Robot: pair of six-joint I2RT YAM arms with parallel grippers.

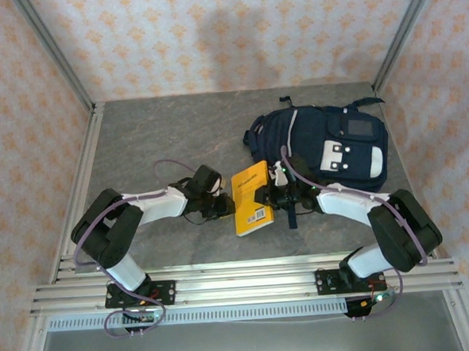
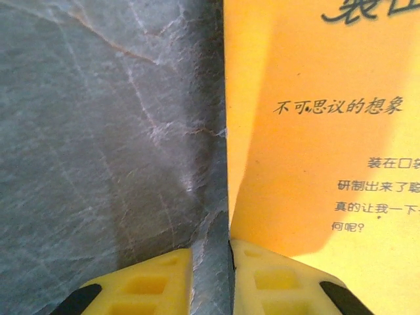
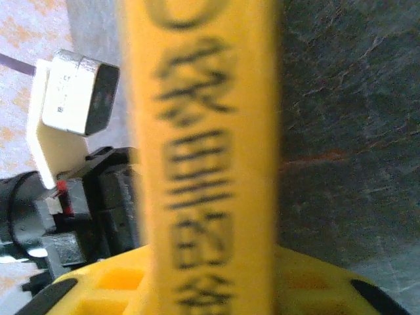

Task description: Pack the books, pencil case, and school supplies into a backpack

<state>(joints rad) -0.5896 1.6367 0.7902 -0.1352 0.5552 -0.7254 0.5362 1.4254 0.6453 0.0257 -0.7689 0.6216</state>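
I have the book (image 1: 250,198) tilted, its right edge held up, in the middle of the table (image 1: 161,140), just near and left of the backpack (image 1: 352,148), with an arm on each side of it.

From above I can see a white barcode label (image 1: 259,215) at the near end of its orange-yellow cover. There is dark print at the far end, too small for me to read. The backpack lies with its white patches facing up.

The left wrist gets close enough to read the cover: a line of Chinese, 不可思议的想象, and smaller lines lower right that are cut off by the frame, one ending 何呢?. There the left gripper (image 2: 211,275) is part open at the book's left edge (image 2: 229,223), its yellow fingers (image 2: 144,285) not yet closed on it.

The right wrist shows what the others do not. The book's other edge (image 3: 203,131) runs up between the fingers as a yellow strip with big black characters, too blurred for me to read. The left arm's camera (image 3: 75,92) is behind it. The right gripper (image 3: 210,289) is grasping that edge, with no gap visible on either side.

From above, the left gripper (image 1: 223,207) and right gripper (image 1: 271,195) face each other across the book.
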